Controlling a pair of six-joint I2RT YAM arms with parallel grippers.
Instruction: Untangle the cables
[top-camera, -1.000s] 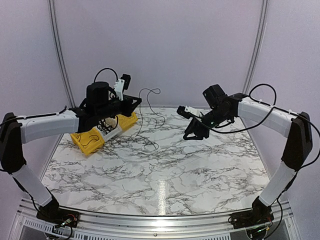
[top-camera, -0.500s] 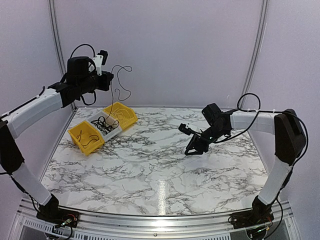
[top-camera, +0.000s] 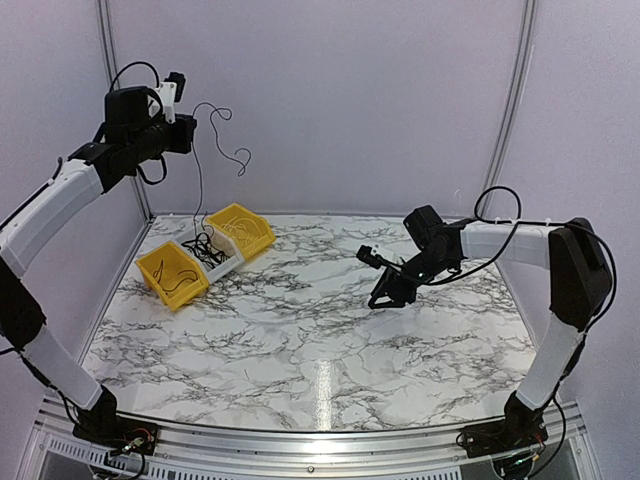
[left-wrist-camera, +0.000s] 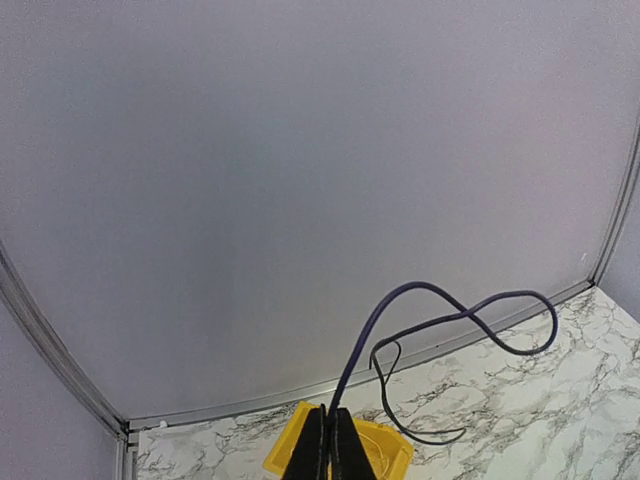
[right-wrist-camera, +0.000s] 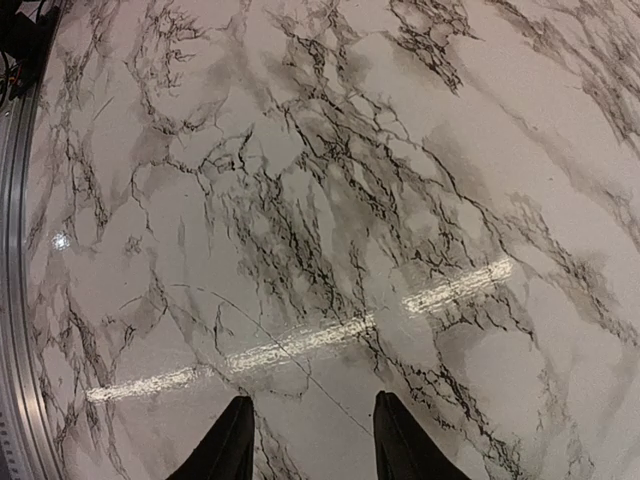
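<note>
Left hand (left-wrist-camera: 329, 445) held high near back-left corner, fingers pressed together, pinching thin black curly wire (top-camera: 197, 180). Wire hung down toward black wire clump (top-camera: 205, 245) lodged in yellow-white-yellow plastic bin row (top-camera: 150, 270). Right hand (right-wrist-camera: 312, 440) held low over marble-pattern worktop (top-camera: 320, 350), fingers spread, nothing gripped.

Twin white-and-black robot arms ending in slim black two-finger hands.
The left arm (top-camera: 50, 215) and right arm (top-camera: 525, 240) pair glossy white shell links with matte black joint housings. Just behind the left hand (top-camera: 188, 132) and the right hand (top-camera: 386, 296) sits a small white bracket (top-camera: 167, 97) carrying a black camera. Thick black cables (top-camera: 497, 193) loop off the links further back. Fingers (right-wrist-camera: 232, 445) are flat, black, tapering.
</note>
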